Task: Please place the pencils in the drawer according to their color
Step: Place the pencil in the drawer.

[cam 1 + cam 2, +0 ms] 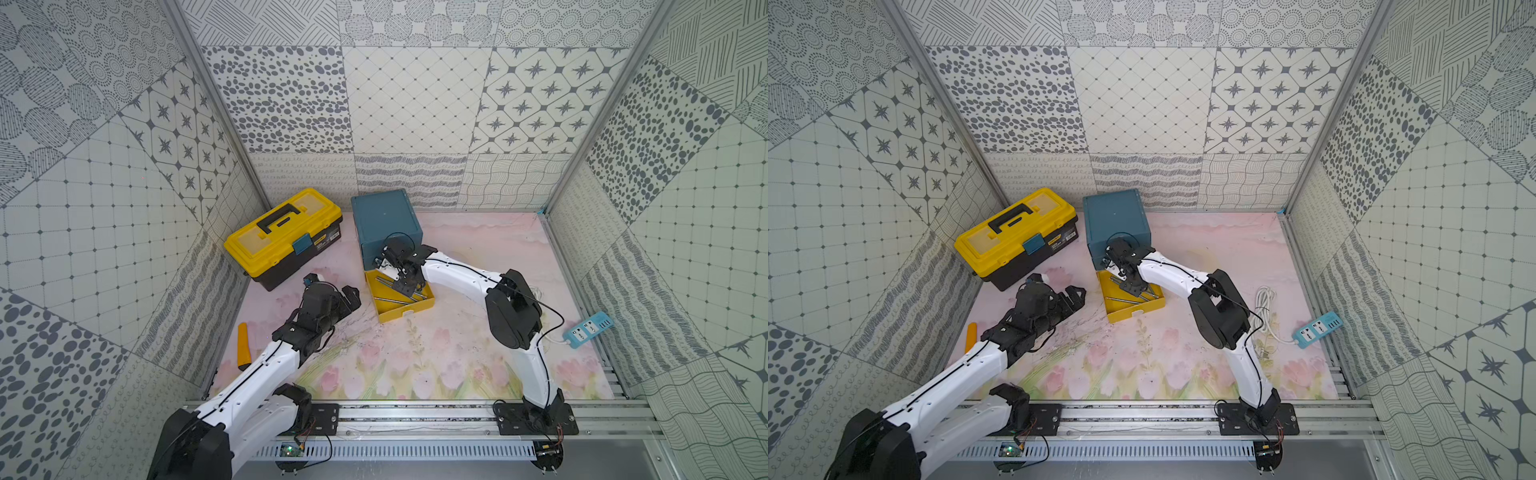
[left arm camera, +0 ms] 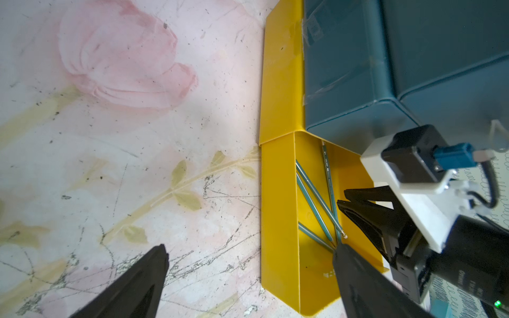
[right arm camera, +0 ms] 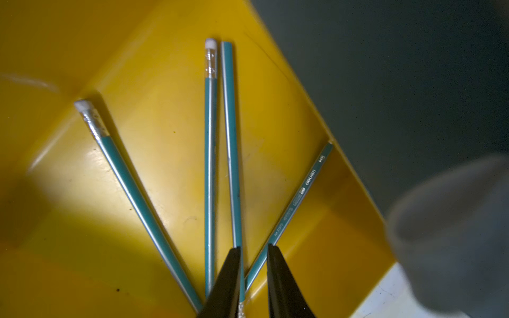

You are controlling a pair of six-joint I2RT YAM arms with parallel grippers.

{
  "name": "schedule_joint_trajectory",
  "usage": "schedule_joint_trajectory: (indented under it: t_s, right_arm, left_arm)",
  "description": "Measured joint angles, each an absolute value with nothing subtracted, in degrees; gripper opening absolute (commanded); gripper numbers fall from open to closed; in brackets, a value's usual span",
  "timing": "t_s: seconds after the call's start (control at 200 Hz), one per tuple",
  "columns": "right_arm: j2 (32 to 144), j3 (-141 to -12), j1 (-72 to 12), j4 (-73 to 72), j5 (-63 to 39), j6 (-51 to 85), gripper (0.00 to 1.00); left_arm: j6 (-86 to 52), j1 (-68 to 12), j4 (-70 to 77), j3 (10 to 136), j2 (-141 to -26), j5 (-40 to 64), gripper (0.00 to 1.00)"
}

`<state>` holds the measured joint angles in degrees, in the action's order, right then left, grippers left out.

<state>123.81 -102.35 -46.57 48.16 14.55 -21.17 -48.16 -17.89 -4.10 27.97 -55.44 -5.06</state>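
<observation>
Teal-and-silver pencils (image 3: 210,165), four that you are seeing, are lying fanned on the floor of the yellow drawer (image 1: 401,311), which is standing pulled out from the bottom of the blue cabinet (image 1: 384,220). Their near ends are converging on one corner. Your right gripper (image 3: 253,247) is reaching down into that corner with its jaws a narrow gap apart. The lettered pencil (image 3: 305,181) is running through the gap without being pinched, as far as the wrist view is showing. Lifting from here is risking a finger snagging that pencil or its neighbour and flicking it over the low wall. The lettered pencil's far end is sitting close under the cabinet front, so it could be jamming the drawer when you are pushing it shut. Your left gripper (image 2: 252,247) is hovering spread wide and empty, both fingers over the table just left of the drawer's rim. A careless swing there is inviting a clash between the arms or a shoved drawer.
</observation>
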Motion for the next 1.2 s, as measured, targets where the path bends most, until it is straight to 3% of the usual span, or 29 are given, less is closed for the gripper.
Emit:
schedule_joint_trajectory:
  t_s: [0.28, 0.57, 0.67, 0.69, 0.71, 0.73, 1.046, 1.196]
  right_arm:
    - [123.6, -102.3, -46.6, 48.2, 14.2, -19.2, 0.3]
    - [114.5, -97.6, -46.2, 47.7, 12.5, -13.8, 0.45]
    - [108.7, -93.8, -45.9, 46.6, 11.6, -11.0, 0.58]
    - [107.4, -92.9, -45.9, 46.3, 11.4, -10.3, 0.7]
    - [106.3, -92.1, -45.8, 46.1, 11.2, -9.3, 0.93]
    - [105.3, -91.4, -45.7, 45.8, 11.0, -9.3, 0.98]
    - [90.6, -78.1, -43.0, 40.6, 13.1, 0.6, 0.98]
    - [84.0, -71.2, -38.8, 37.1, 14.2, 7.3, 0.98]
  left_arm:
    - [-46.9, -17.9, -4.1, 28.4, -55.4, -3.9, 0.99]
    - [-43.2, -17.9, -4.1, 29.6, -54.2, -0.2, 0.99]
    - [-41.8, -18.5, -4.1, 29.6, -52.6, 1.1, 0.99]
    - [-41.6, -18.7, -4.1, 29.6, -52.2, 1.3, 0.99]
    - [-41.4, -18.9, -4.1, 29.6, -51.9, 1.5, 0.99]
    - [-41.1, -19.2, -4.1, 29.6, -51.6, 1.8, 0.99]
    - [-38.4, -28.5, -4.2, 30.5, -50.2, 4.1, 0.99]
    - [-37.1, -33.5, -4.5, 31.9, -52.3, 4.3, 0.94]
